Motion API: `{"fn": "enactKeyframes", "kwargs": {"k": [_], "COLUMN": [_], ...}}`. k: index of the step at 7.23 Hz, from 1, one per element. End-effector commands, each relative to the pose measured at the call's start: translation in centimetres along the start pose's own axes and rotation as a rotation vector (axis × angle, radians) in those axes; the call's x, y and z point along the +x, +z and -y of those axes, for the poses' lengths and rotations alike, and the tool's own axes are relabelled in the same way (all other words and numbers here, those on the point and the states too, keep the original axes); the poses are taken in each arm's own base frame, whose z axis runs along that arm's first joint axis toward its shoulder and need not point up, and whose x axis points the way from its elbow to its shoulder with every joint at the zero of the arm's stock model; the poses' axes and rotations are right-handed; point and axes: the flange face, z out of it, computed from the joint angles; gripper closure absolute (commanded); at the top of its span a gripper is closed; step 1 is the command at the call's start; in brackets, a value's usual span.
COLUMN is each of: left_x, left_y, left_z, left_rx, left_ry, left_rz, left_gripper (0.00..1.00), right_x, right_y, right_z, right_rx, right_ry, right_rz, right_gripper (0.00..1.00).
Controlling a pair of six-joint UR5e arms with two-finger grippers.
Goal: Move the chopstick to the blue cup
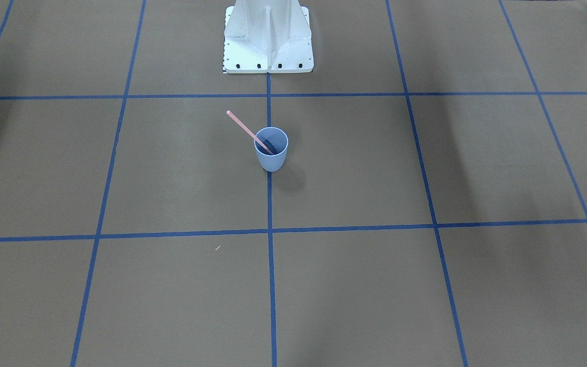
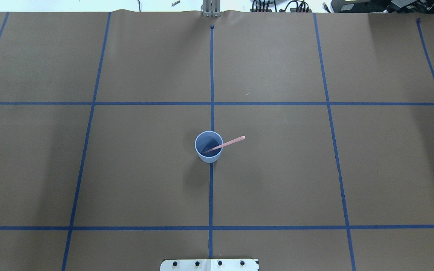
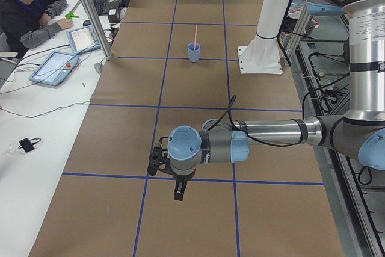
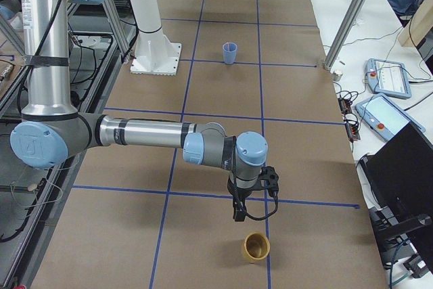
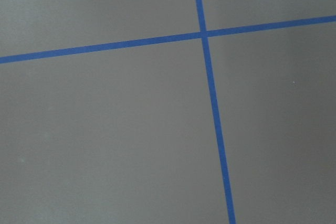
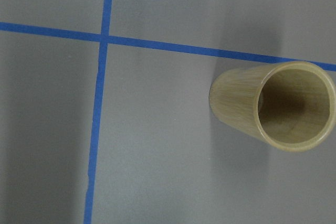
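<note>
The light-blue cup [image 1: 271, 153] stands upright on the centre tape line in front of the robot's base. The pale pink chopstick [image 1: 242, 126] stands in it, its lower end inside and its upper end leaning out over the rim. Both also show in the overhead view, cup [image 2: 209, 157] and chopstick [image 2: 233, 142], and far off in the left side view [image 3: 194, 52]. My left gripper [image 3: 178, 194] hangs over the table far from the cup, at the table's left end. My right gripper [image 4: 238, 213] hangs at the right end. I cannot tell whether either is open or shut.
A tan bamboo cup [image 4: 256, 247] stands upright just beyond my right gripper, and fills the right part of the right wrist view [image 6: 273, 106]. The white robot base [image 1: 268, 41] stands behind the blue cup. An operator [image 3: 27, 4] and tablets sit at the side table.
</note>
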Motion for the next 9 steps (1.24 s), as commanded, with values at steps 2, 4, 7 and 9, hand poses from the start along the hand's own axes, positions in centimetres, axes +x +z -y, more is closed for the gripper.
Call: {"fn": "enactKeyframes", "kwargs": {"k": [2,4,7,9], "left_x": [1.9,3.0,2.5,3.5], "left_y": [-0.5,0.3,0.9,0.0], "left_z": [1.1,1.6,1.3,1.6], "left_rx": [0.039,0.028,0.017,0.036], "left_ry": [-0.073,-0.038,-0.050,-0.029], "left_rz": [0.010,0.003,-0.006,-0.006], "left_gripper": [0.01,0.01,0.01,0.01], "right_x": [-0.8,-2.1,-2.6,-2.2], "right_y": [-0.1,0.0,-0.2,0.5], "right_z": [0.3,0.7,0.9,0.1], "right_rx": [0.003,0.002,0.005,-0.013], "right_ry": [-0.018,-0.045,-0.058,-0.047], "right_rz": [-0.001,0.010,0.014,0.026], "right_gripper": [0.00,0.00,0.00,0.00]}}
